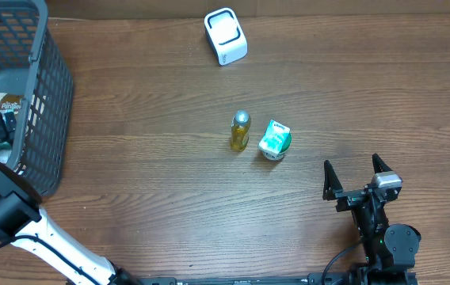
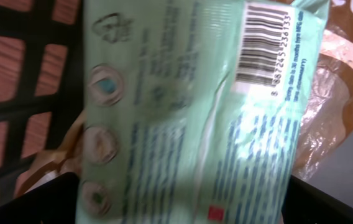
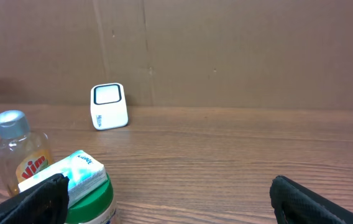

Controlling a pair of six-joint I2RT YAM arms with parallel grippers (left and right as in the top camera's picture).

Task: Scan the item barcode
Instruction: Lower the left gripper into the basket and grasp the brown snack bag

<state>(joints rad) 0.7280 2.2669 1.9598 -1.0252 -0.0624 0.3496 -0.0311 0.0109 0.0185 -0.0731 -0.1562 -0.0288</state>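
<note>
Pale-green barcoded packet [image 2: 183, 118] lies in the basket [image 1: 55, 95] beneath the left pincer [image 2: 183, 186], spread wide; the right pincer [image 1: 352, 164] gapes above the table [image 1: 169, 214].

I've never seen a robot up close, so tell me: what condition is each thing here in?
Basket: upright, holding packets.
Green packet: in basket, barcode showing.
Bottle: upright, capped.
Tub: upright.
Scanner: standing on table.
Left gripper: open, at the packet.
Right gripper: open, empty.
</note>
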